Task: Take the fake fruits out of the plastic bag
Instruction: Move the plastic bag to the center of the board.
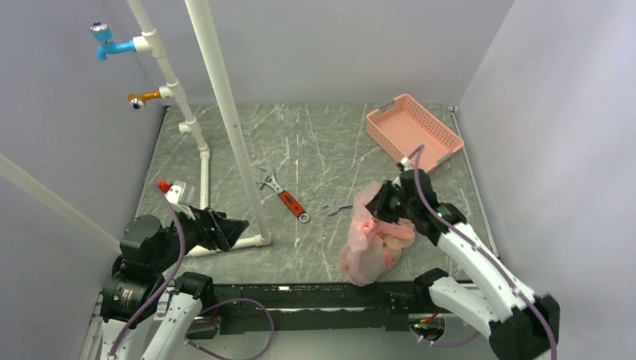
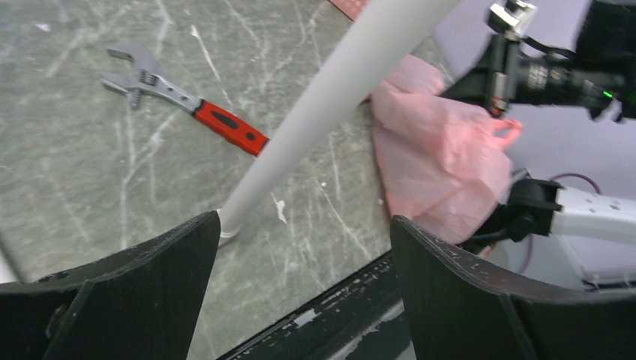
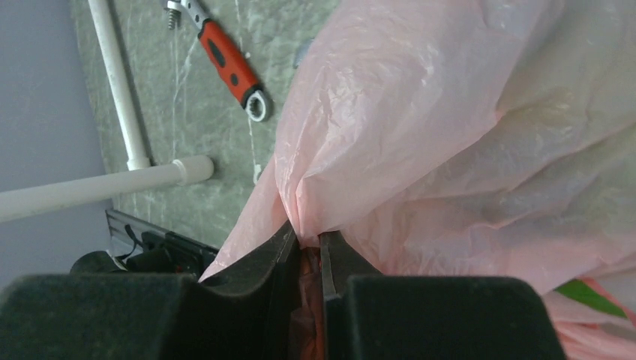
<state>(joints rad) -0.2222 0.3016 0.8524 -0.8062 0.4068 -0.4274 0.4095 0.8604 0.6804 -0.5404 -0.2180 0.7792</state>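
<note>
The pink plastic bag (image 1: 373, 240) hangs bunched at the near right of the table. My right gripper (image 1: 384, 204) is shut on a fold of the plastic bag (image 3: 420, 127) near its top and holds it up. The fruits are hidden inside; only a sliver of green (image 3: 581, 291) shows through the film in the right wrist view. My left gripper (image 1: 238, 229) is open and empty, raised at the near left by the white pipe, well left of the bag (image 2: 442, 161).
A red-handled wrench (image 1: 283, 194) and a small steel spanner (image 1: 337, 208) lie mid-table. A white pipe frame (image 1: 225, 112) with blue and orange taps stands at left, its base pipe (image 1: 225, 246) beside my left gripper. A rigid pink basket (image 1: 413, 130) sits at back right.
</note>
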